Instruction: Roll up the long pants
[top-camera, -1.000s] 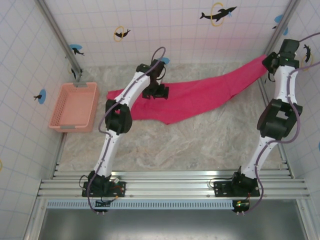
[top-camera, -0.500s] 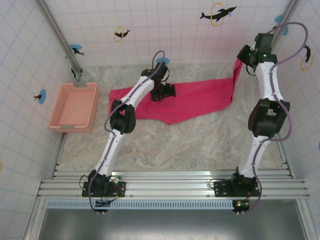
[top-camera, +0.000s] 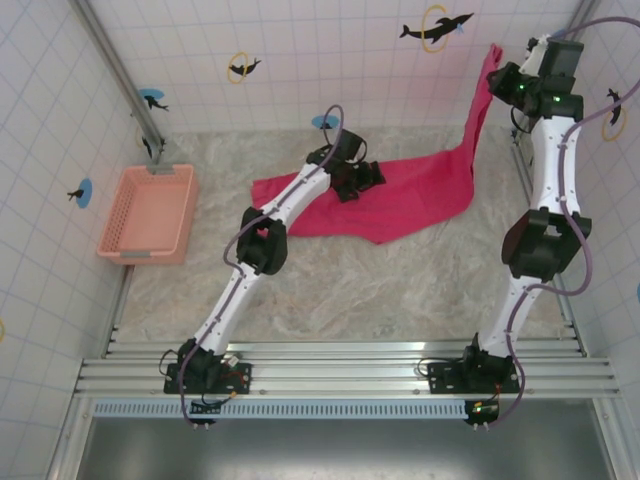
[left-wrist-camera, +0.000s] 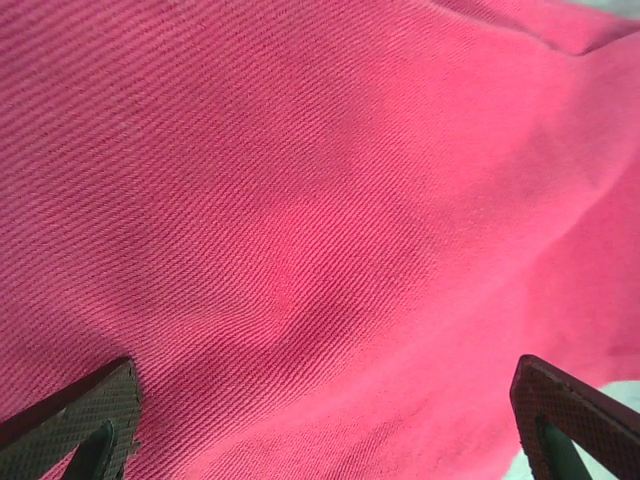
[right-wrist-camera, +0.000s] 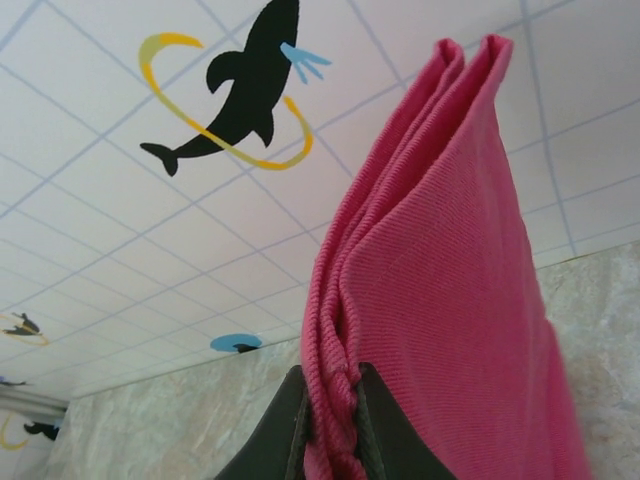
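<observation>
The long pants (top-camera: 400, 195) are bright pink-red fabric spread across the back of the table, their right end lifted high toward the back wall. My right gripper (top-camera: 503, 78) is shut on that raised end; in the right wrist view its fingers pinch the bunched hem of the pants (right-wrist-camera: 440, 300) at the gripper (right-wrist-camera: 332, 425). My left gripper (top-camera: 362, 180) stands open low over the middle of the pants, and its two fingertips (left-wrist-camera: 100, 410) frame the cloth (left-wrist-camera: 320, 220) at the lower corners of the left wrist view.
A salmon-pink lattice basket (top-camera: 150, 212) sits at the table's left edge. Tiled walls with dolphin stickers (top-camera: 436, 26) close the back and sides. A metal post (top-camera: 120, 75) stands at the back left corner. Bare marbled tabletop (top-camera: 380, 285) lies in front of the pants.
My right gripper has carried the pants' end up and toward the back wall, folding the cloth leftward. My left gripper slid right along the pants, and the whole garment shifted right.
</observation>
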